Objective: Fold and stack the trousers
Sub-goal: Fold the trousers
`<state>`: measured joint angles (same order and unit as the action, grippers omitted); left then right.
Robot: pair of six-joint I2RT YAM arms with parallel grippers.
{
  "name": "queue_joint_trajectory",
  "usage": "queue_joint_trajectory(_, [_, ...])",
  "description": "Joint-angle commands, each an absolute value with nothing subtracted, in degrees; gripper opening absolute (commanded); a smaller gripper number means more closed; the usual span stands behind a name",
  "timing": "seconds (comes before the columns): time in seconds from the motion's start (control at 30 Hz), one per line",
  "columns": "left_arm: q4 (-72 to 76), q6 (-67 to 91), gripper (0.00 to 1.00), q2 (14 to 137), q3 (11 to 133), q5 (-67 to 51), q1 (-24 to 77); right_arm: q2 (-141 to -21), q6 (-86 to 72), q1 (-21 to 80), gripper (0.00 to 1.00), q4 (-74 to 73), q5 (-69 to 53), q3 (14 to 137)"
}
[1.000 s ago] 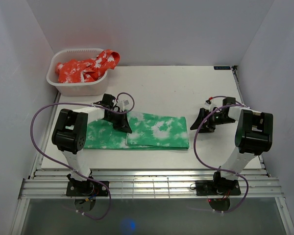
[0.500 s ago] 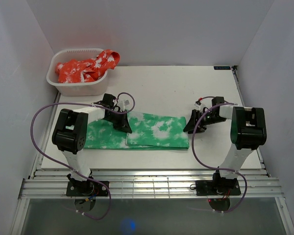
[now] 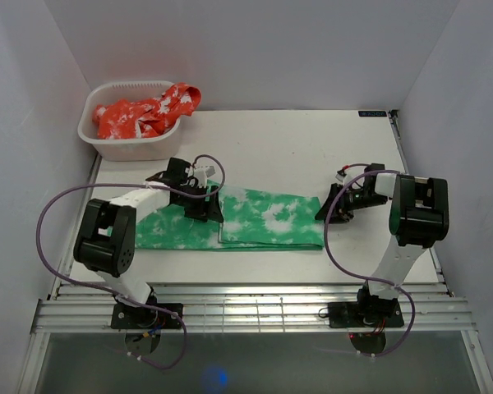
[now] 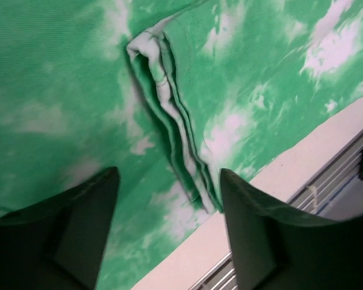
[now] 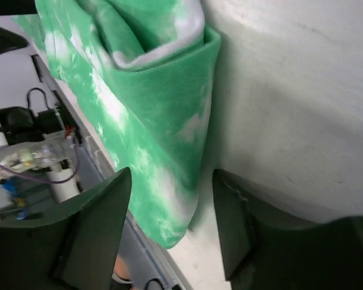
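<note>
The trousers (image 3: 263,217) lie folded into a long green band with white blotches across the near half of the table (image 3: 296,148). Their right part is doubled over, and its layered edge (image 4: 169,121) runs between my left fingers. My left gripper (image 3: 207,207) hovers over that edge midway across the band's width, open (image 4: 169,211) with nothing gripped. My right gripper (image 3: 323,212) is at the band's right end. In the right wrist view it is open (image 5: 169,223), with the rounded fold of the trousers (image 5: 151,109) lying between the two fingers, clear of the right one.
A white basket (image 3: 94,144) at the far left corner holds a red-orange and white cloth (image 3: 148,111). A slatted metal rail (image 3: 255,308) runs along the table's near edge. White walls close in the sides and back.
My left gripper has opened and let go of the fabric, and its arm has swung to the left. The right gripper is still at the trousers' right end.
</note>
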<state>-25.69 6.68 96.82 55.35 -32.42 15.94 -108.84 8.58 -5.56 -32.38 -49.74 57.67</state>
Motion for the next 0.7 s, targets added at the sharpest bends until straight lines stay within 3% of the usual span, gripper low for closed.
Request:
queue_joint_trajectory(0.0, [-27.4,1.2,0.85,88.4,55.3,-29.0,14.9,-106.0,14.6,-6.7,0.67,-37.5,-46.0,61.3])
queue_joint_trajectory(0.03, [-27.6,0.4,0.93,85.5,56.2,-29.6,14.7,-105.1,15.3,-6.8,0.72,-38.0,-45.9,61.8])
queue_joint_trajectory(0.07, [-27.9,-1.7,0.95,84.1,56.8,-31.4,14.7,-104.1,16.1,-6.8,0.77,-38.7,-45.6,63.2])
queue_joint_trajectory(0.17, [-29.1,-4.1,0.96,81.1,59.0,-37.9,14.7,-100.2,19.0,-7.1,0.78,-41.2,-47.2,65.7])
queue_joint_trajectory(0.27, [-26.6,-2.0,0.91,80.8,59.6,-50.2,14.9,-97.1,21.4,-7.1,0.65,-43.0,-53.9,67.2])
queue_joint_trajectory(0.3, [-23.2,2.4,0.86,82.1,59.3,-54.1,15.0,-96.2,21.0,-6.9,0.53,-42.7,-55.8,66.9])
queue_joint_trajectory(0.4, [-16.9,7.5,0.76,85.6,58.3,-59.0,16.4,-95.9,17.8,-5.1,0.35,-39.7,-61.3,64.3])
queue_joint_trajectory(0.5, [-11.0,11.9,0.73,90.1,56.7,-60.7,17.8,-97.5,11.8,-2.2,0.26,-32.7,-61.9,62.1])
queue_joint_trajectory(0.67, [-6.7,16.0,0.74,95.4,56.3,-58.8,18.1,-104.6,3.2,-0.8,0.24,-22.3,-59.3,61.1])
